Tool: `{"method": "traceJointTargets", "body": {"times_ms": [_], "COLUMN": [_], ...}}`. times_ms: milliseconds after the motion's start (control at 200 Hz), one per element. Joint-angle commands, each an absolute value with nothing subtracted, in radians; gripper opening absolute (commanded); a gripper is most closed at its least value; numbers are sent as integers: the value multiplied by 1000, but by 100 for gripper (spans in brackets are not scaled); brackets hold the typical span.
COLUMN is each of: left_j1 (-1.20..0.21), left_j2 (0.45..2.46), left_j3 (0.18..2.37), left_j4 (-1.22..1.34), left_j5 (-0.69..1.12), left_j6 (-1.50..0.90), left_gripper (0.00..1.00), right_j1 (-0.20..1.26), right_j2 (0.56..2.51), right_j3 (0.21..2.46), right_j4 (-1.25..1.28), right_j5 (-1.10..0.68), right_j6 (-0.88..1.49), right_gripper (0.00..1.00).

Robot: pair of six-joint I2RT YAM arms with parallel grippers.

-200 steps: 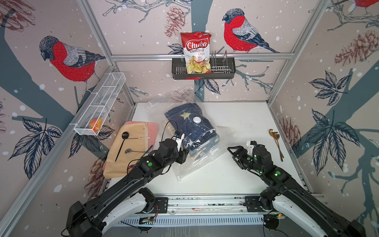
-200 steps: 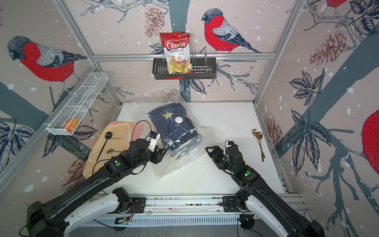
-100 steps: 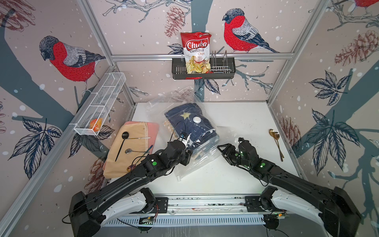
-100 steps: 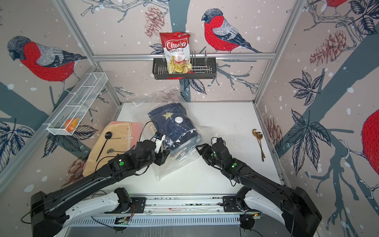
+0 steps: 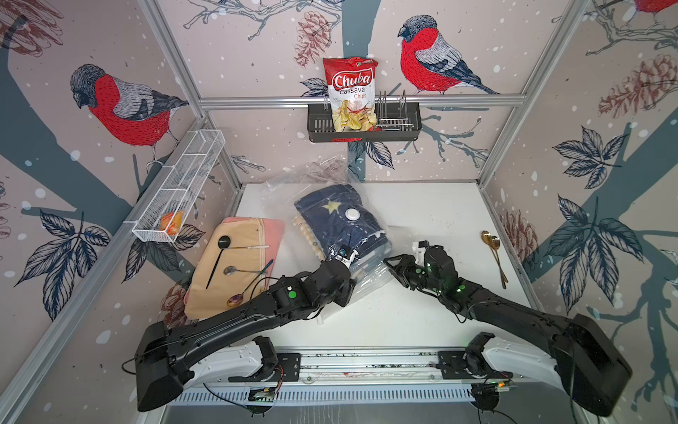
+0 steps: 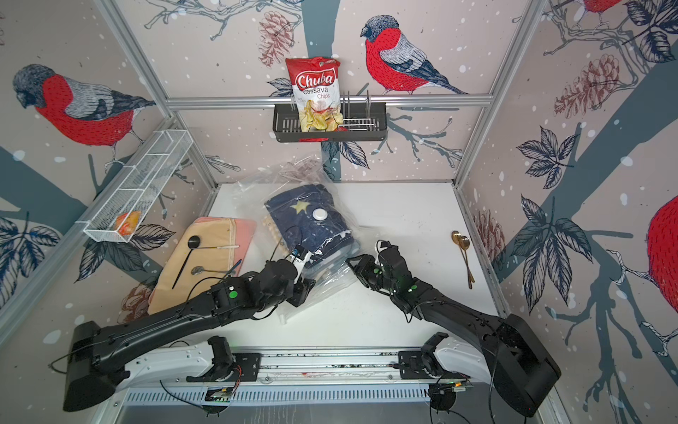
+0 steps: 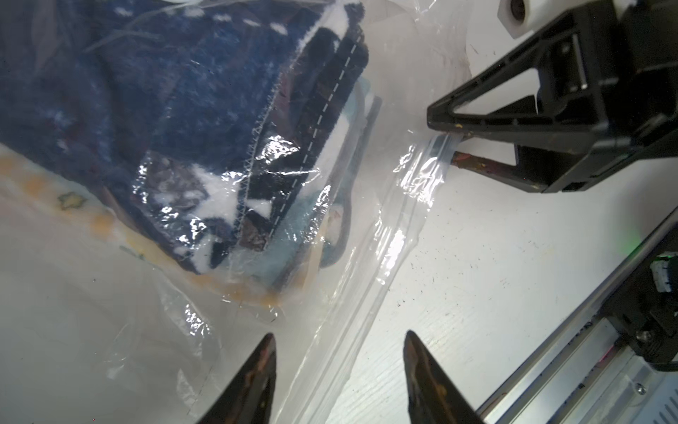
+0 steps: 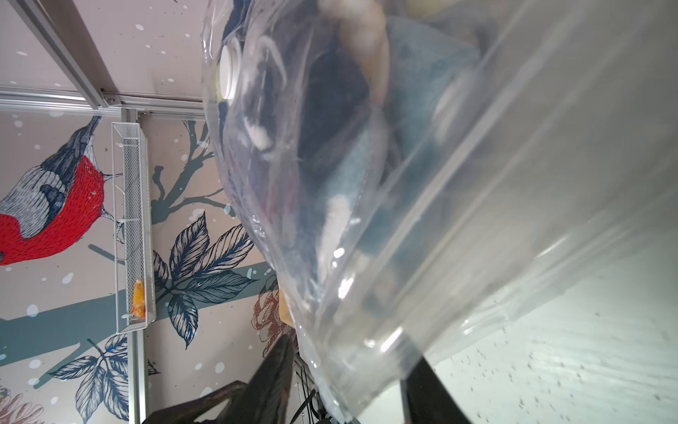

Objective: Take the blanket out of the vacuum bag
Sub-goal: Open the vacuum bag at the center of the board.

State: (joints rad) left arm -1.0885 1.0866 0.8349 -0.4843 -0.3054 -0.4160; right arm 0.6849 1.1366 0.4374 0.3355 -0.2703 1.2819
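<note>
The vacuum bag [image 5: 370,281] lies crinkled mid-table, its white valve cap [image 5: 351,214] facing up in both top views. The folded navy star-print blanket [image 5: 341,231] is inside it. My left gripper [image 7: 339,339] is open low over the bag's near corner, and the zip-seal edge [image 7: 367,290] runs between its fingers. My right gripper [image 8: 352,361] is open too, reaching in from the right. The bag's corner [image 8: 370,352] sits between its fingers without being pinched. In the left wrist view the right gripper [image 7: 445,141] straddles the same seal strip.
A peach cushion [image 5: 234,271] carrying three spoons lies at the left. Two gold spoons [image 5: 493,249] lie near the right wall. A white wire basket [image 5: 179,183] hangs on the left wall. A black rack [image 5: 396,126] with a chips bag [image 5: 351,91] hangs at the back.
My right arm has swung left to the bag's near right corner, and its jaws have narrowed around the plastic. My left arm has slid right along the bag's near edge.
</note>
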Motion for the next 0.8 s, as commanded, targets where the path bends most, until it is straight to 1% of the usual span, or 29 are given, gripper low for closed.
{"method": "traceJointTargets", "body": {"times_ms": [0, 70, 185, 305, 370, 425, 530, 570, 670, 755, 795], "left_j1": [-1132, -1149, -1193, -1221, -1226, -1231, -1234, -1234, -1233, -1234, -1234], "left_j2": [1133, 1172, 1237, 1302, 1330, 1345, 1356, 1356, 1374, 1411, 1432], "left_j3": [865, 879, 925, 962, 973, 974, 952, 938, 913, 918, 924], "left_j4": [-518, -509, -505, -494, -494, -491, -467, -442, -381, -383, -382], "left_j5": [-442, -439, -449, -472, -483, -525, -708, -752, -796, -862, -858], "left_j6": [-419, -393, -333, -278, -257, -251, -281, -275, -258, -310, -310], "left_gripper": [59, 62, 70, 74, 75, 74, 74, 74, 73, 70, 69], "right_j1": [684, 683, 671, 663, 661, 656, 650, 649, 649, 650, 650], "right_j2": [1144, 1146, 1147, 1130, 1115, 1105, 1101, 1101, 1108, 1113, 1113], "right_j3": [442, 442, 450, 465, 474, 484, 495, 496, 500, 505, 504], "right_j4": [418, 436, 452, 453, 444, 428, 417, 419, 433, 441, 451], "right_j5": [-344, -354, -387, -413, -418, -422, -433, -437, -443, -452, -458], "right_j6": [1267, 1267, 1276, 1279, 1274, 1261, 1246, 1246, 1247, 1253, 1256], "right_gripper": [46, 43, 43, 41, 41, 41, 39, 39, 39, 38, 38]}}
